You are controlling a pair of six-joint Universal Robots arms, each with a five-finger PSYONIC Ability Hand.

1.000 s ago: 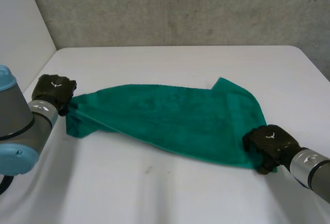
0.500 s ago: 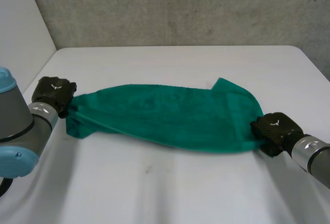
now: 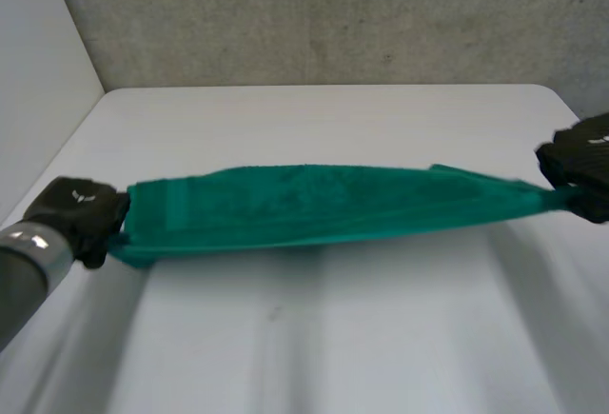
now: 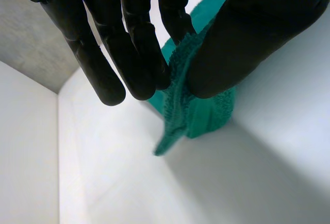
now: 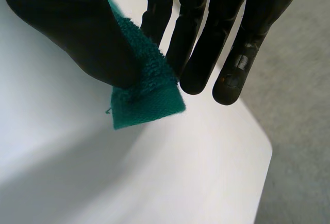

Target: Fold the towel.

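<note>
A green towel (image 3: 314, 205) hangs stretched above the white table (image 3: 314, 338), pulled taut between my two hands. My left hand (image 3: 76, 216) holds its left end; in the left wrist view the thumb (image 4: 247, 33) presses the towel's edge (image 4: 180, 100) against the fingers (image 4: 139, 44). My right hand (image 3: 582, 162) grips the right end near the table's right side. In the right wrist view a corner of the towel (image 5: 147, 98) sticks out between the thumb (image 5: 72, 28) and the fingers (image 5: 198, 33).
The grey wall (image 3: 333, 14) runs behind the table's far edge. A white side panel (image 3: 38, 71) stands at the left. The table's right edge (image 5: 260, 167) and the grey floor beside it show past my right hand.
My right hand has lifted, and both hands have drawn apart. The towel, which lay spread on the table, is now raised and pulled into a taut band. My right hand closed on its corner and moved up and right.
</note>
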